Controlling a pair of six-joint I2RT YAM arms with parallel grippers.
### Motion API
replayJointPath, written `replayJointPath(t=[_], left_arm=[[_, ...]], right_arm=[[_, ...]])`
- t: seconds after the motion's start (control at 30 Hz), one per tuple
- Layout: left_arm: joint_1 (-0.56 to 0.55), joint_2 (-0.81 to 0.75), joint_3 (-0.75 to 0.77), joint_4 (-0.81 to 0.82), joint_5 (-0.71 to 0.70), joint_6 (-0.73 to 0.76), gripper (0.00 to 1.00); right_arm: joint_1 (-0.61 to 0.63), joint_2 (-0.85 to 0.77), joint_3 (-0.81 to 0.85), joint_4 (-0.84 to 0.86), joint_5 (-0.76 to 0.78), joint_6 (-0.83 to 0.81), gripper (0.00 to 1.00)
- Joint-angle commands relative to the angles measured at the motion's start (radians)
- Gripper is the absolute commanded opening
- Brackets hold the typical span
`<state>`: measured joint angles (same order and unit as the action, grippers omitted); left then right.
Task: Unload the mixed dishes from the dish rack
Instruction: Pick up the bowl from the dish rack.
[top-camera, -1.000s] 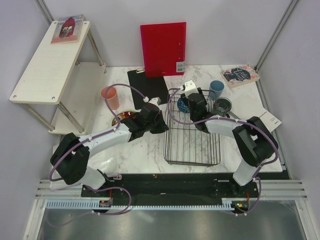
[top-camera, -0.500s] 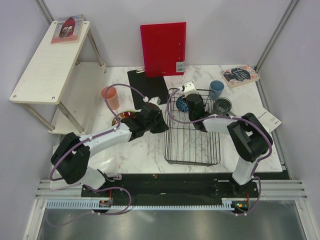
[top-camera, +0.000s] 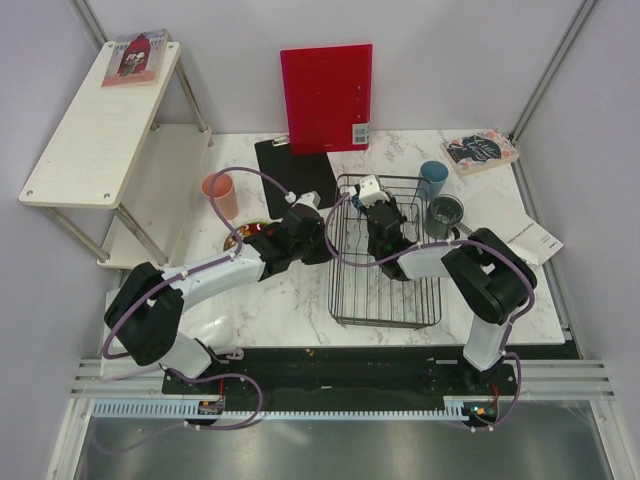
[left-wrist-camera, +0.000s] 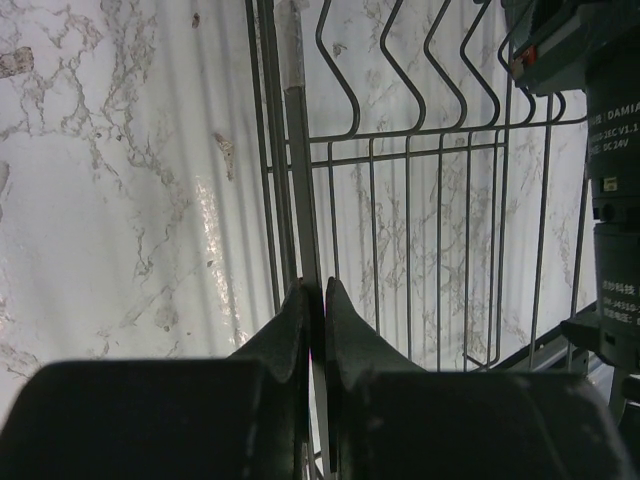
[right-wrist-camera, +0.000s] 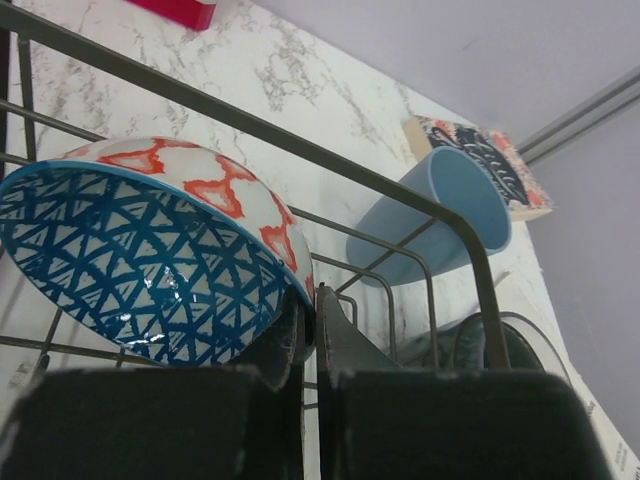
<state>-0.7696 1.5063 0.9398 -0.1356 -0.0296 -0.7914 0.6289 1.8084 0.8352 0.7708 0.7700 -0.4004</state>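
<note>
The black wire dish rack (top-camera: 385, 262) lies mid-table. Inside its far end, my right gripper (top-camera: 372, 204) is shut on the rim of the blue patterned bowl (right-wrist-camera: 140, 250), which stands tilted on edge against the rack's wires (right-wrist-camera: 300, 140); the jaws (right-wrist-camera: 310, 312) pinch its lower right rim. My left gripper (top-camera: 327, 246) is shut on the rack's left edge wire (left-wrist-camera: 298, 150), the bar caught between its fingertips (left-wrist-camera: 312, 300). On the table stand a pink cup (top-camera: 222, 195), a light blue cup (top-camera: 433, 178) and a dark grey mug (top-camera: 444, 215). A dark red plate (top-camera: 247, 234) peeks out by the left arm.
A red board (top-camera: 326, 95) leans on the back wall behind a flat black mat (top-camera: 290, 165). A book (top-camera: 480, 150) lies at the back right, papers (top-camera: 530, 235) at the right edge. A white shelf (top-camera: 100, 120) stands left.
My right gripper has closed on the bowl's rim. The left gripper has kept its hold on the rack's edge.
</note>
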Motion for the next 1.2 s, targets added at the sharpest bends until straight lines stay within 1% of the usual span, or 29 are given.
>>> replayJointPath(t=[0.0,0.13,0.17,0.27,0.37,0.57,0.63,0.73,0.83,0.87,0.9,0.93,0.97,1.03,1.07,1.1,1.13,1.17], left_arm=[[-0.016,0.015,-0.004,0.027,0.025,0.018,0.02],[-0.017,0.015,-0.010,0.028,0.019,0.008,0.02],[-0.017,0.012,-0.013,0.028,0.017,0.006,0.02],[-0.017,0.009,-0.013,0.028,0.013,0.001,0.02],[-0.017,0.012,-0.010,0.034,0.011,-0.003,0.02],[-0.017,0.028,-0.007,0.044,0.023,-0.017,0.02],[-0.016,0.031,-0.007,0.047,0.023,-0.022,0.02],[-0.016,0.038,-0.003,0.053,0.025,-0.025,0.02],[-0.017,0.040,-0.001,0.053,0.025,-0.026,0.02],[-0.017,0.040,-0.001,0.053,0.025,-0.023,0.02],[-0.016,0.040,0.001,0.051,0.022,-0.022,0.02],[-0.016,0.040,0.002,0.053,0.017,-0.019,0.02],[-0.013,0.043,0.005,0.051,0.017,-0.019,0.02],[-0.011,0.054,0.016,0.050,0.017,-0.014,0.02],[-0.010,0.058,0.028,0.050,0.019,-0.015,0.02],[-0.010,0.063,0.034,0.050,0.019,-0.017,0.02],[-0.010,0.074,0.040,0.048,0.020,-0.025,0.02],[-0.008,0.078,0.051,0.047,0.020,-0.029,0.02]], right_arm=[[0.023,0.008,-0.041,0.338,0.173,-0.124,0.00],[0.046,0.031,-0.073,0.501,0.225,-0.221,0.00],[0.051,0.034,-0.077,0.571,0.230,-0.263,0.00],[0.075,0.031,-0.084,0.660,0.244,-0.313,0.00],[0.104,0.014,-0.077,0.714,0.245,-0.357,0.00],[0.163,-0.067,-0.059,0.737,0.282,-0.393,0.00],[0.192,-0.124,-0.047,0.711,0.296,-0.374,0.00],[0.226,-0.206,-0.028,0.596,0.340,-0.324,0.00],[0.252,-0.295,0.017,0.397,0.411,-0.244,0.00],[0.258,-0.322,0.031,0.266,0.429,-0.171,0.00],[0.267,-0.354,0.062,0.172,0.431,-0.116,0.00],[0.269,-0.427,0.086,0.051,0.425,-0.024,0.00],[0.269,-0.464,0.122,-0.257,0.404,0.196,0.00],[0.252,-0.515,0.275,-0.551,0.315,0.415,0.00],[0.241,-0.517,0.332,-0.796,0.290,0.496,0.00],[0.239,-0.512,0.438,-0.902,0.264,0.612,0.00],[0.236,-0.503,0.484,-0.983,0.196,0.648,0.00],[0.230,-0.500,0.523,-1.102,0.157,0.681,0.00]])
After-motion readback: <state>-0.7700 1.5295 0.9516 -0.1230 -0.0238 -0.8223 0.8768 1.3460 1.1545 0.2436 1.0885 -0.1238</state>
